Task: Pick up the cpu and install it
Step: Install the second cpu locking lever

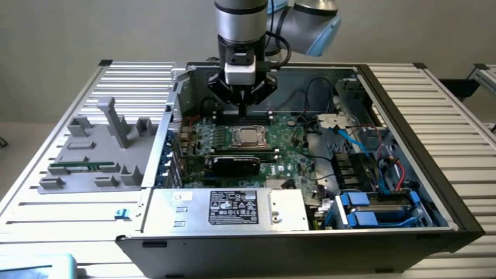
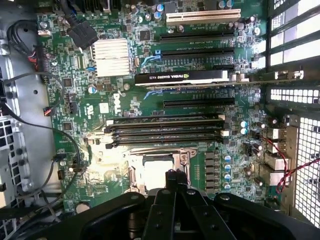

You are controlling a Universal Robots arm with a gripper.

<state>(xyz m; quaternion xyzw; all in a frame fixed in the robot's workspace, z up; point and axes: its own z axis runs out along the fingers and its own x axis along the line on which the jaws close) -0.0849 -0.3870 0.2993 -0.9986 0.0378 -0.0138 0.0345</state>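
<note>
Hovering clenched and empty, gripper (image 1: 243,112) sits just above the cpu (image 1: 247,136), already seated in its socket (image 1: 246,127) mid-frame on the motherboard (image 1: 298,152), so nothing needs holding

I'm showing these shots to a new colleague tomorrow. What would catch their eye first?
The open computer case on the slatted table, its green motherboard crowded with parts. Directly above the board hangs the gripper, jaws shut, just over the cpu, whose pale metal top sits in its socket at the board's middle. On the exterior view's left lies a grey parts tray.
</note>
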